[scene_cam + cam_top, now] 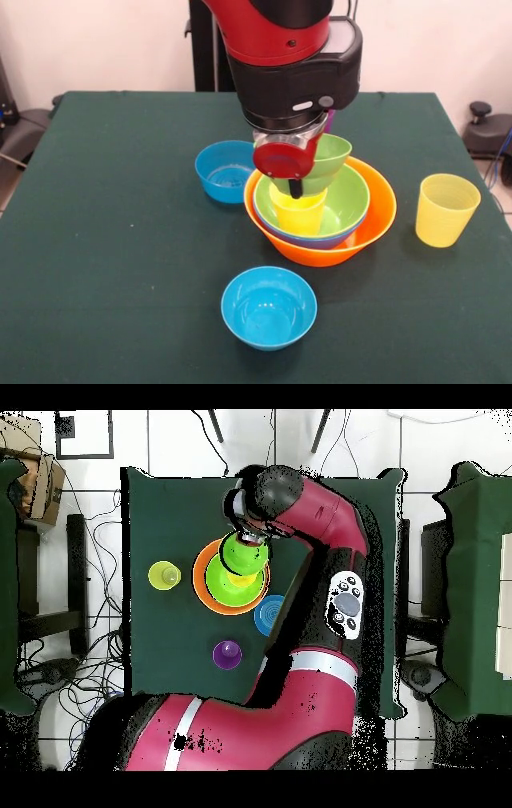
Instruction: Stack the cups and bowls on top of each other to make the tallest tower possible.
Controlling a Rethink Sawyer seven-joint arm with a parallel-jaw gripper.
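Observation:
The tower stands at mid table: the big orange bowl [378, 214] holds the large blue bowl [314, 239], the medium green bowl [350, 200] and the opaque yellow cup [298, 214]. My gripper [295, 189] is shut on the rim of the small green bowl [328, 158] and holds it tilted, just above the yellow cup. In the overhead view the gripper [250, 534] and small green bowl [243, 556] sit over the orange bowl [205, 576]. The purple cup [227, 653] stands apart; the arm mostly hides it in the front view.
One small blue bowl [226, 170] sits beside the tower, also in the overhead view [267, 616]. Another small blue bowl [268, 306] sits near the front edge. The ribbed pale yellow cup [445, 210] stands upright to the right, but to the left in the overhead view [164, 574].

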